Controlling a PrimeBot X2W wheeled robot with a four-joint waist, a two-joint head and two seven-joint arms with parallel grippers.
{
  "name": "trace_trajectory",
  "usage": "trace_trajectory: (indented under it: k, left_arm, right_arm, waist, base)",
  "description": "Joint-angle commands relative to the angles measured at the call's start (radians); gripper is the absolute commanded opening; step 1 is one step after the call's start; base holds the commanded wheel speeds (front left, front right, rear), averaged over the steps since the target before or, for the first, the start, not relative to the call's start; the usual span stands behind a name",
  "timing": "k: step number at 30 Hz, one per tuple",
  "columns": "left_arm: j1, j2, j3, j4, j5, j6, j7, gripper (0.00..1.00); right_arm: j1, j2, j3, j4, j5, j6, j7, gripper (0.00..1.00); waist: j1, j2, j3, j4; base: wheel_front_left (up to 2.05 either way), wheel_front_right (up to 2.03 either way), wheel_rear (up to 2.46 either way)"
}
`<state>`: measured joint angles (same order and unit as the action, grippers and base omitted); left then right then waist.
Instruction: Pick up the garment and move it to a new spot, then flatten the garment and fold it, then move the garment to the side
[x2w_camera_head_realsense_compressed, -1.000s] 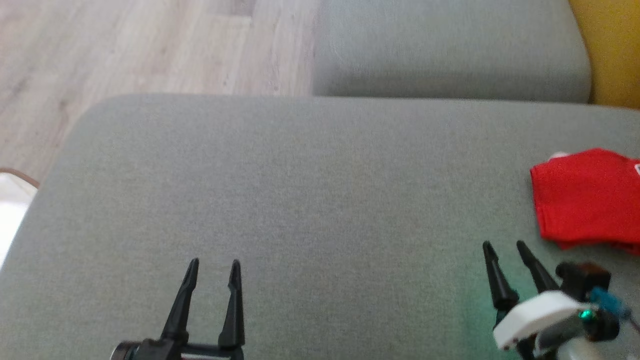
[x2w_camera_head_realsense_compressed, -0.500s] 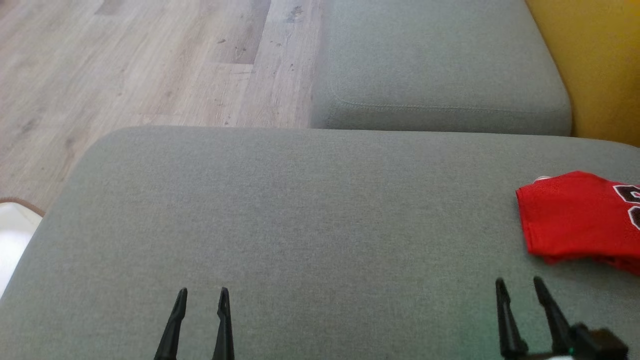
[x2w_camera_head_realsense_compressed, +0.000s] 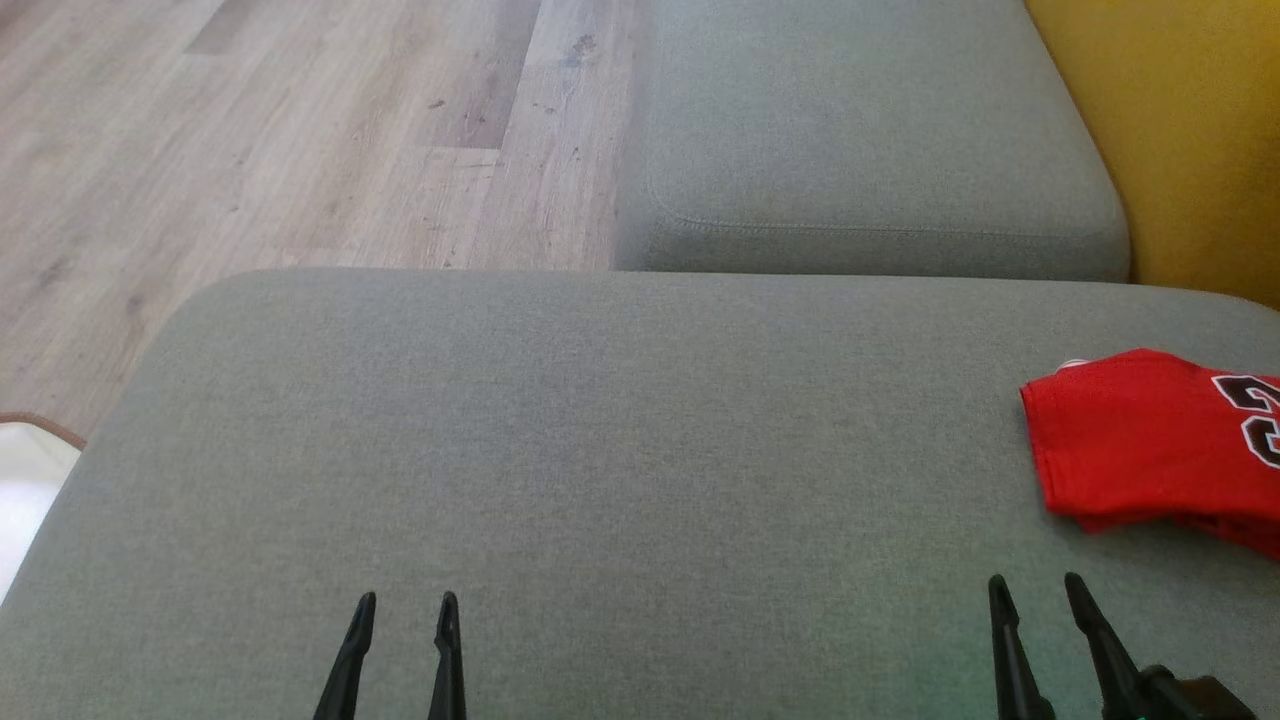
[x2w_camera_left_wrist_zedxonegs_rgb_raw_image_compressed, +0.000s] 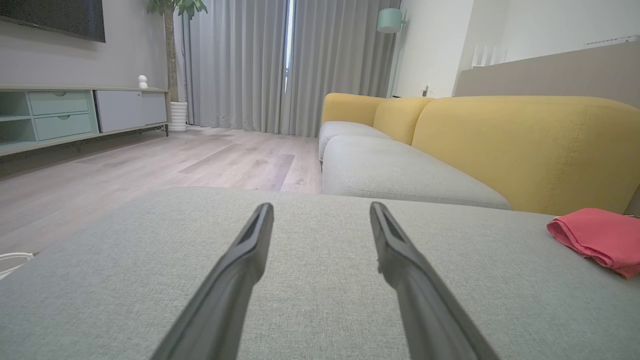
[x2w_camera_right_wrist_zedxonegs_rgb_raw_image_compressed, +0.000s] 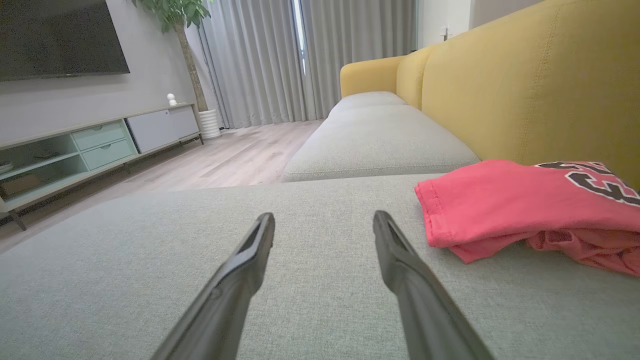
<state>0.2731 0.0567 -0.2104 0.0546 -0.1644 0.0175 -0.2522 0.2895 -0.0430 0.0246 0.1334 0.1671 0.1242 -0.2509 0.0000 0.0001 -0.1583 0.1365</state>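
The garment (x2w_camera_head_realsense_compressed: 1150, 445) is a red jersey with black-and-white lettering, folded into a bundle at the far right of the grey cushion (x2w_camera_head_realsense_compressed: 600, 450), close to the yellow backrest. It also lies at the right in the right wrist view (x2w_camera_right_wrist_zedxonegs_rgb_raw_image_compressed: 525, 210) and the left wrist view (x2w_camera_left_wrist_zedxonegs_rgb_raw_image_compressed: 597, 237). My right gripper (x2w_camera_head_realsense_compressed: 1035, 590) hovers low over the cushion, just in front and to the left of the garment, open and empty. My left gripper (x2w_camera_head_realsense_compressed: 405, 605) is open and empty too, far to the left over bare cushion. Both sets of fingers (x2w_camera_right_wrist_zedxonegs_rgb_raw_image_compressed: 250, 255) (x2w_camera_left_wrist_zedxonegs_rgb_raw_image_compressed: 250, 250) point along the cushion.
A second grey seat cushion (x2w_camera_head_realsense_compressed: 870, 150) lies beyond the first one. The yellow backrest (x2w_camera_head_realsense_compressed: 1190, 130) rises on the right. Wooden floor (x2w_camera_head_realsense_compressed: 250, 150) stretches to the left, with a TV cabinet (x2w_camera_right_wrist_zedxonegs_rgb_raw_image_compressed: 100, 145), a potted plant (x2w_camera_right_wrist_zedxonegs_rgb_raw_image_compressed: 200, 65) and curtains further off.
The head camera has tilted, so both grippers sit lower in the view and the garment shows more of its lettering. Both grippers stay open.
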Motion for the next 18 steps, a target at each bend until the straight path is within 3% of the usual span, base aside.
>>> trace_trajectory:
  k: [1,4,5,10,18]
  left_arm:
    - [-0.036,-0.006,0.034,-0.027,0.013,-0.002,-0.010,1.00]
    - [-0.034,-0.006,0.033,-0.024,0.017,-0.005,-0.010,1.00]
    - [0.000,0.000,0.001,0.005,0.009,-0.001,0.000,0.00]
    - [0.020,0.000,-0.003,0.080,0.005,0.000,0.005,0.00]
    - [0.004,0.004,0.008,0.088,-0.077,-0.007,0.019,0.00]
  right_arm:
    - [-0.031,-0.008,0.019,-0.038,0.000,0.007,-0.011,1.00]
    - [-0.028,-0.007,0.020,-0.038,0.006,0.007,-0.011,1.00]
    - [0.003,0.000,0.000,-0.002,0.002,0.000,0.000,0.00]
    - [0.024,0.001,0.004,0.074,0.004,0.000,0.002,0.00]
    - [0.004,-0.002,0.000,0.081,0.084,0.000,0.019,0.00]
  waist:
    - [0.0000,-0.0001,-0.003,0.002]
    - [0.0000,-0.0001,-0.009,0.002]
    - [0.0000,-0.0001,-0.009,0.002]
    - [0.0000,-0.0001,-0.010,0.002]
    - [0.0000,-0.0001,-0.001,-0.006]
  base:
    - [0.00,0.00,0.00]
    - [0.00,0.00,0.00]
    - [0.00,0.00,0.00]
    - [0.00,0.00,0.00]
    - [0.00,0.00,0.00]
